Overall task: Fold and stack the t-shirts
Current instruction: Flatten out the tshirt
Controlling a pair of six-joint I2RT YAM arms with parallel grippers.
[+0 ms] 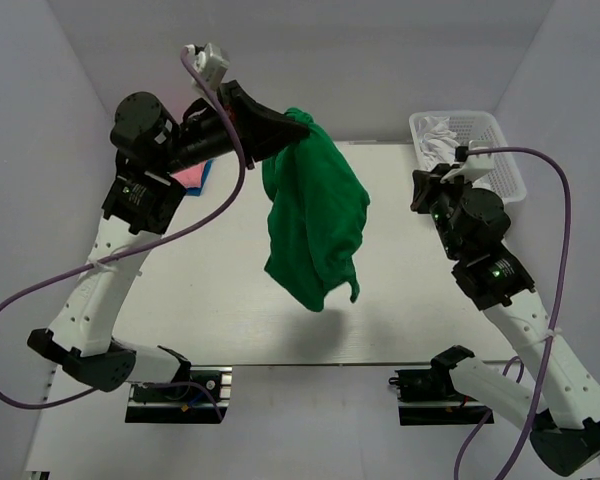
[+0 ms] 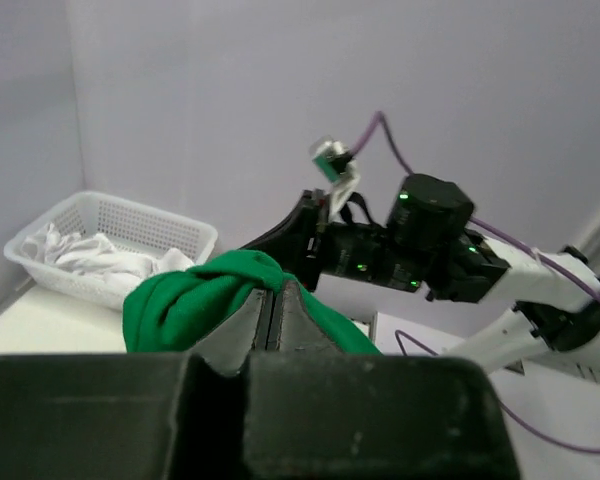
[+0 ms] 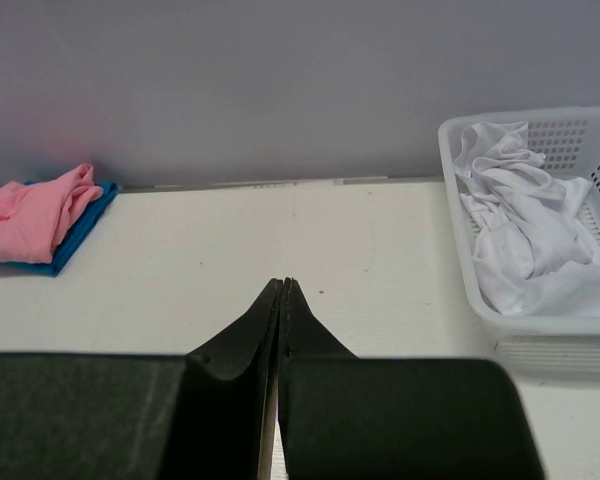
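White table (image 1: 210, 290); walls (image 1: 380, 50) seemingly pale lilac.

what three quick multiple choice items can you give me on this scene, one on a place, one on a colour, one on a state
1. Where is the white t-shirt?
A) in the mesh basket
B) hanging in the air
C) spread flat at the near edge

2. What colour is the t-shirt that hangs from the left gripper?
A) blue
B) green
C) pink

3. How does the right gripper stand?
A) wide open
B) shut on white cloth
C) shut, holding nothing

Answers:
1 A, it lies crumpled inside the basket at the far right of the table.
2 B, the green t-shirt dangles above the table, pinched in the shut left gripper.
3 C, its jaws are pressed together with nothing between them.
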